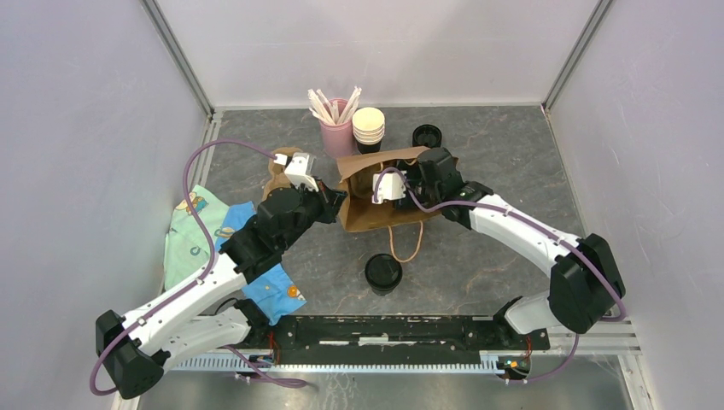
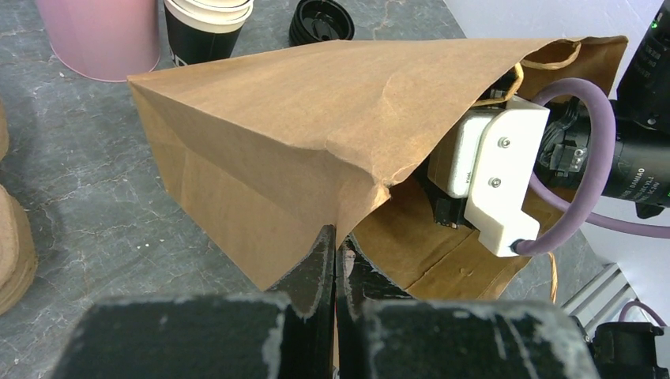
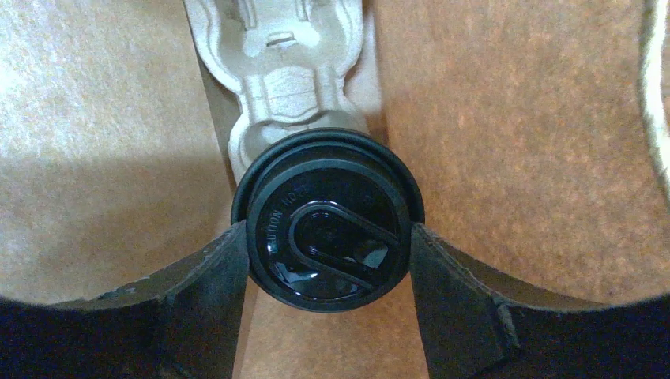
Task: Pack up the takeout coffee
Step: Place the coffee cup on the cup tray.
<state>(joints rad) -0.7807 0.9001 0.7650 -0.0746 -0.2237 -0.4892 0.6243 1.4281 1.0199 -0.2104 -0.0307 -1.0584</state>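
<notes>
Tabletop: grey marbled stone, pale walls around. I note left gripper pinching brown bag lip; right gripper clamping takeout coffee inside bag.

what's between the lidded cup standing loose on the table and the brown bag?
Top view: only the bag's handle loop lies on the table between the lidded cup and the brown bag; the rest is bare tabletop.

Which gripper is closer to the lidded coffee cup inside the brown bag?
Right. The right gripper is inside the brown bag, fingers against both sides of the lidded coffee cup. The left gripper is outside, pinching the bag's mouth edge.
</notes>
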